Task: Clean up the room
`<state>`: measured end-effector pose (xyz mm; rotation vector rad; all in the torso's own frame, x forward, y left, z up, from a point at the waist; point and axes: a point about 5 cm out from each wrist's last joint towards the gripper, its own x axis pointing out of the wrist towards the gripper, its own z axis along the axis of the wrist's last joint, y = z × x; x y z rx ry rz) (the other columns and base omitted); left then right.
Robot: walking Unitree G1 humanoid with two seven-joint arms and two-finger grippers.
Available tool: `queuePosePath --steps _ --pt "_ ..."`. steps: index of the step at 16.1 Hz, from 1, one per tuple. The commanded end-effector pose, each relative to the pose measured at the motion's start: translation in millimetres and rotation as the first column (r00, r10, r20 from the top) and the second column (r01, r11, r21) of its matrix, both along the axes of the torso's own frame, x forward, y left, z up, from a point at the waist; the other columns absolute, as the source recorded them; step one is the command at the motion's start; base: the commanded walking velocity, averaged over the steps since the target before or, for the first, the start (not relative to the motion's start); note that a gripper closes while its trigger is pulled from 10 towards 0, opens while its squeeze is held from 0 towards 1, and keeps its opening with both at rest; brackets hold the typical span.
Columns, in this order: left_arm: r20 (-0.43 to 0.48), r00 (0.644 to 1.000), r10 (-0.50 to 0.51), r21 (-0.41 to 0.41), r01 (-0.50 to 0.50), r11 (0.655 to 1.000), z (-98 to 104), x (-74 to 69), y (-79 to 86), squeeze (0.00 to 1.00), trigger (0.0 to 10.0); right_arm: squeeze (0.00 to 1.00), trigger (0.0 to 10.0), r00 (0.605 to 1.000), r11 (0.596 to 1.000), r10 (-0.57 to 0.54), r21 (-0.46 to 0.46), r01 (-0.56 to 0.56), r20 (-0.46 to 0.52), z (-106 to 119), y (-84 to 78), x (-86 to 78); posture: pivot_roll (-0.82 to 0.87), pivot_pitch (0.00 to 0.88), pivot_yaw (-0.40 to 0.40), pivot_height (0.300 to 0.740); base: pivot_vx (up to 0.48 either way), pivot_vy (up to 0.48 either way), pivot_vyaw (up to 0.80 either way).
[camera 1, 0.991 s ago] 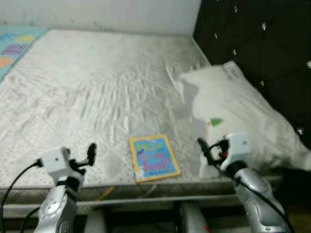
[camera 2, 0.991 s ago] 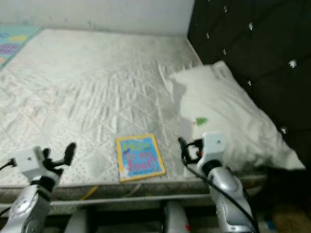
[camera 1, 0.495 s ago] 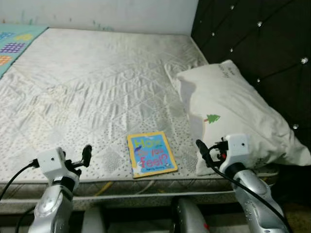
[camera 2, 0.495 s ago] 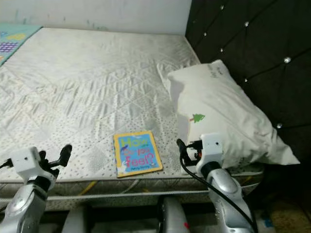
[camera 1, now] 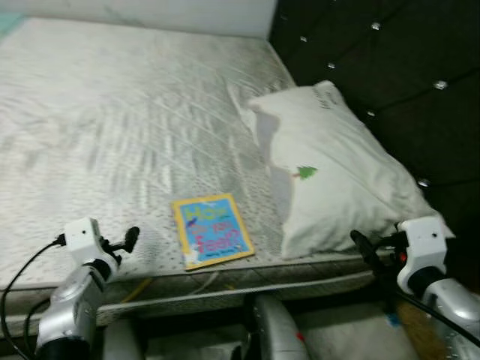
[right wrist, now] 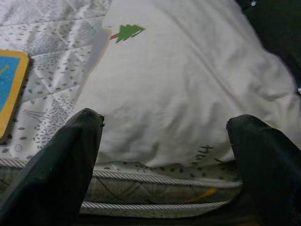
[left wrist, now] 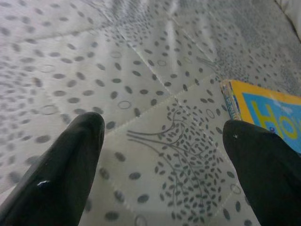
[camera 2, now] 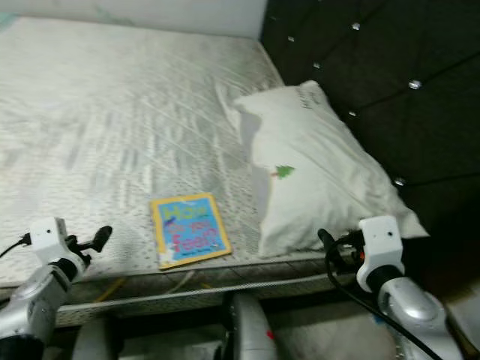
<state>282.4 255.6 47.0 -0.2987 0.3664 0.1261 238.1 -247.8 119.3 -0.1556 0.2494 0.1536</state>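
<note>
— White quilted mattress (camera 1: pixel 112 112) covers most of the frame, right?

— Yes, with a grey dotted and leaf print near its front edge. A white pillow (camera 1: pixel 337 172) with a small green tree mark lies at the right side of the frame, against a black tufted headboard (camera 1: pixel 382 67) in the upper right.

— Where is the book?

— The book (camera 1: pixel 211 229), yellow-bordered with a blue cover, lies flat on the mattress just left of the pillow's lower corner, near the front edge, lower centre of the frame.

— And the grippers?

— The left gripper (camera 1: pixel 129 239) hovers at the lower left, over the mattress edge, left of the book and apart from it. Its wrist view shows both fingers (left wrist: pixel 61 174) spread wide with printed fabric between them and the book's corner (left wrist: pixel 263 113) beside one finger. The right gripper (camera 1: pixel 365 250) sits at the lower right, just before the pillow's near end; its fingers (right wrist: pixel 56 169) are also spread, empty, with the pillow (right wrist: pixel 188 89) between them.
</note>
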Motion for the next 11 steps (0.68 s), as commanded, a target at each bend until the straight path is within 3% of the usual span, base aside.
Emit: queuePosePath --steps 1,3,7,11 --pt "-0.025 0.999 -0.034 -0.007 0.034 0.999 -3 3.8 0.3 0.0 10.0 0.0 10.0 0.998 0.998 0.06 0.037 -0.059 -0.016 9 3.1 -5.7 -0.23 0.124 -0.191 0.575 0.0 0.0 0.0" --pt "-0.067 0.997 -0.045 -0.032 0.043 0.999 -2 12.4 9.0 0.0 10.0 0.0 10.0 0.987 0.988 0.149 0.058 -0.146 -0.056 14 8.8 -15.2 -0.25 0.13 -0.191 0.575 0.0 0.0 0.0" --pt "-0.129 0.99 -0.064 -0.096 0.052 0.994 2 22.9 22.9 0.0 10.0 0.0 10.0 0.993 0.995 0.101 0.023 -0.1 -0.053 13 1.2 -19.9 -0.27 0.133 -0.177 0.575 0.0 0.0 0.0" --pt "-0.132 0.978 -0.163 -0.2 0.135 0.971 6 33.5 10.0 0.0 10.0 0.0 10.0 0.995 0.997 0.08 0.028 -0.078 -0.061 0 -4.7 -17.9 -0.27 0.123 -0.165 0.575 0.0 0.0 0.0"
